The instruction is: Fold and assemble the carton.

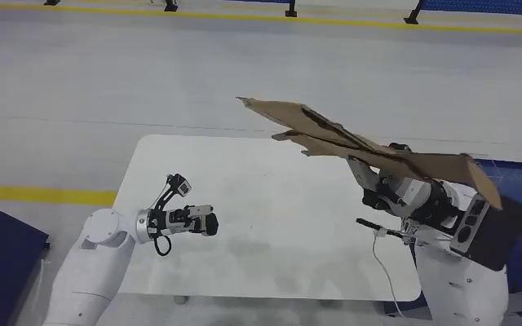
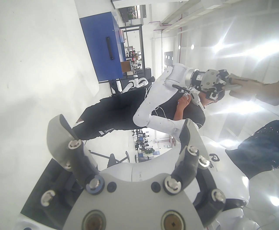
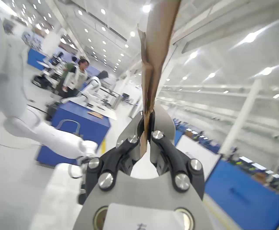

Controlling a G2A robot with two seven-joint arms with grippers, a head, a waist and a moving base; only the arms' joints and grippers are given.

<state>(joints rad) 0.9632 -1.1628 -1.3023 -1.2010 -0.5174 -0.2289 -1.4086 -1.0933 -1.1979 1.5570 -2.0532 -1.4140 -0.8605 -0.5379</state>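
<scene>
The carton [image 1: 359,143] is a flattened sheet of brown corrugated cardboard, its layers and loose flaps splaying at the far end. It hangs tilted in the air over the right side of the smooth white surface [image 1: 245,261], with rounded corners. The right gripper [image 3: 146,122] has its metal jaws pinched on the carton's edge. The left gripper [image 2: 124,125], over the surface's left part, holds its jaws wide apart.

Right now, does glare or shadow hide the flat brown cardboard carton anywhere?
Left wrist view: bright glare washes out the flat brown cardboard carton beside the right gripper. Top view: evenly lit. Right wrist view: ceiling lamps behind, carton unhidden.
</scene>
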